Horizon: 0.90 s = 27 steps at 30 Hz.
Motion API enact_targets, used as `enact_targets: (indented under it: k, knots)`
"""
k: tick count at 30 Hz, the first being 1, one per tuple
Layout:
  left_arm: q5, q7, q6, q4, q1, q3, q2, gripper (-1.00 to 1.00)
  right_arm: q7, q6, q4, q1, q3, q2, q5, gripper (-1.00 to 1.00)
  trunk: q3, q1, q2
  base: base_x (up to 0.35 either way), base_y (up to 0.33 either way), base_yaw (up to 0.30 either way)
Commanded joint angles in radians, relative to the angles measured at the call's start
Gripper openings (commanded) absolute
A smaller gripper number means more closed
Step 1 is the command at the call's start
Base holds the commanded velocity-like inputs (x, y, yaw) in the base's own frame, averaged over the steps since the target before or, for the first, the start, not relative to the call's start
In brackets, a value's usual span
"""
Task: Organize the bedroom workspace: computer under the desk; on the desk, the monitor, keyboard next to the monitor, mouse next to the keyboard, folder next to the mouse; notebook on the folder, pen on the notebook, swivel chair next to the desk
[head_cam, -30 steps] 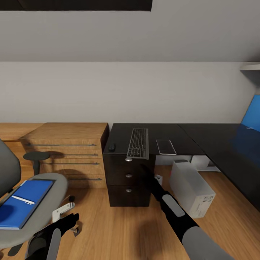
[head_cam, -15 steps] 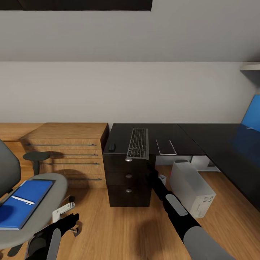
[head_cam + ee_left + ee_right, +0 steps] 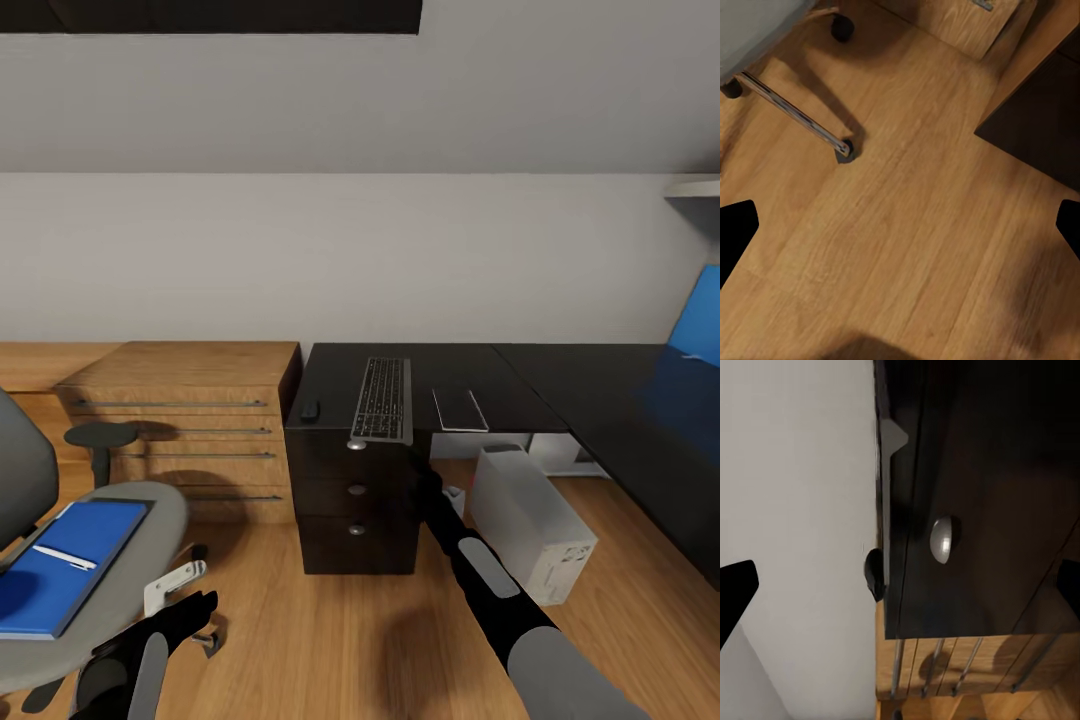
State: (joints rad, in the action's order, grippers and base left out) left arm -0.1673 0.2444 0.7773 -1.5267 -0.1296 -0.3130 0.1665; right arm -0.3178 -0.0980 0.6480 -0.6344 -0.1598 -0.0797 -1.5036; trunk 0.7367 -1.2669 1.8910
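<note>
One keyboard (image 3: 382, 398), lettering unreadable

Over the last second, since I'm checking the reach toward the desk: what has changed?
The right arm has moved slightly to the right in the head view, its tip now near the right edge of the desk drawers. Nothing was taken hold of or let go. The keyboard, mouse, notebook, computer, folder and pen stayed put.
</note>
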Motion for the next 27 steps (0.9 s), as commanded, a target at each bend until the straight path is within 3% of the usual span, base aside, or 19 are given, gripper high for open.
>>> enact_targets:
  k: [1, 12, 21, 27]
  knots:
    - [-0.011, 0.007, 0.004, -0.001, -0.001, -0.001, 0.001, 1.0, -0.002, -0.003, -0.001, -0.001, -0.001, 0.001, -0.01, 1.0, -0.002, 0.004, -0.007, 0.0, 0.0, 0.0]
    - [-0.011, 0.007, 0.003, -0.001, -0.001, -0.001, 0.001, 1.0, 0.019, 0.003, -0.001, -0.001, 0.002, 0.002, -0.01, 1.0, -0.037, 0.046, -0.084, 0.0, 0.0, 0.0]
    - [-0.011, 0.007, 0.003, -0.001, -0.001, -0.001, 0.0, 1.0, 0.179, 0.056, -0.002, -0.001, 0.108, 0.002, -0.012, 1.0, -0.037, 0.046, -0.084, 0.0, 0.0, 0.0]
    - [-0.011, 0.007, 0.003, -0.001, -0.001, -0.001, -0.001, 1.0, 0.215, 0.061, -0.005, -0.001, 0.118, 0.002, -0.012, 1.0, -0.037, 0.046, -0.084, 0.0, 0.0, 0.0]
